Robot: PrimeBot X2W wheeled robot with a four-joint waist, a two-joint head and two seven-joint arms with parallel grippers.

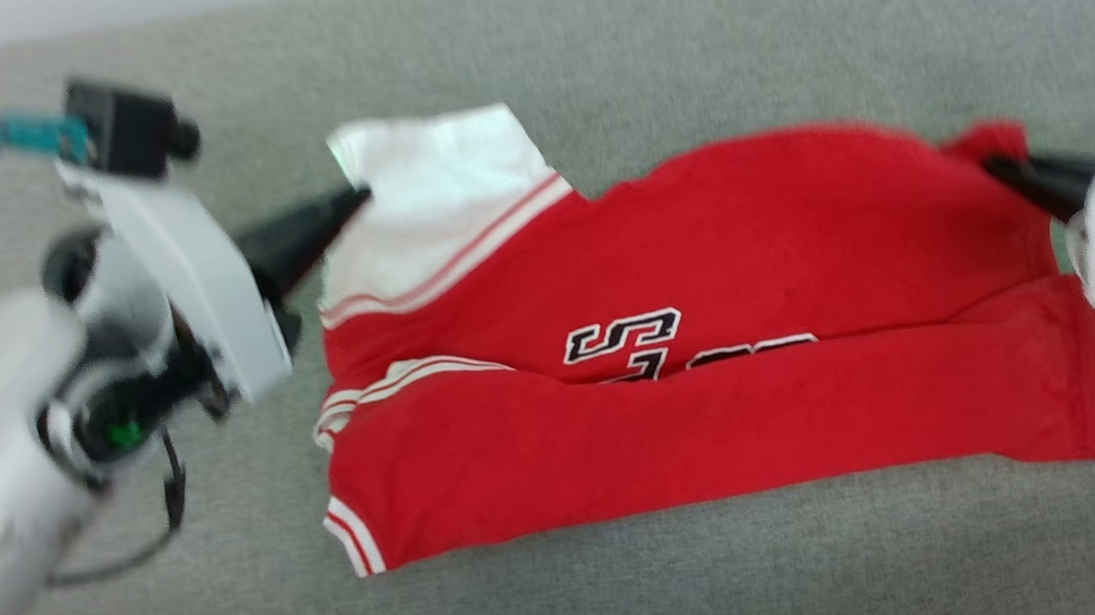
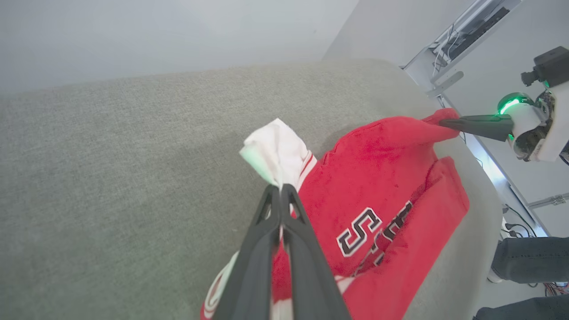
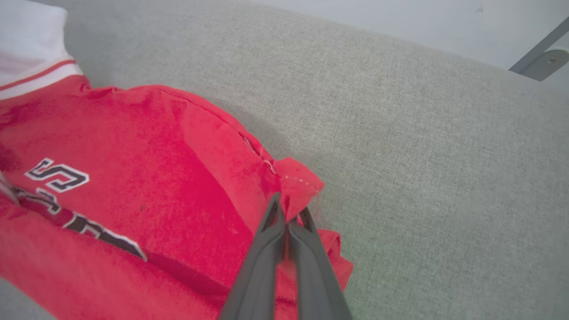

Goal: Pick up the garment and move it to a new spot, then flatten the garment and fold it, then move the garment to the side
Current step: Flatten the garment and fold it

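Head view: garment [image 1: 704, 262] stretches left-to-right, left gripper [image 1: 358, 197] pinching its white sleeve, right gripper [image 1: 992, 164] its red corner.

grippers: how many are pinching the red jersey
2. The left gripper pinches the white sleeve of the jersey; the right gripper pinches a red corner at the opposite end.

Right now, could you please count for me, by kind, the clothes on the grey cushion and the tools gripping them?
Shirts: 1, the red shirt with white sleeves.
Tools: 2, the left tool and the right tool, each shut on the shirt at opposite ends.
Total: 3.
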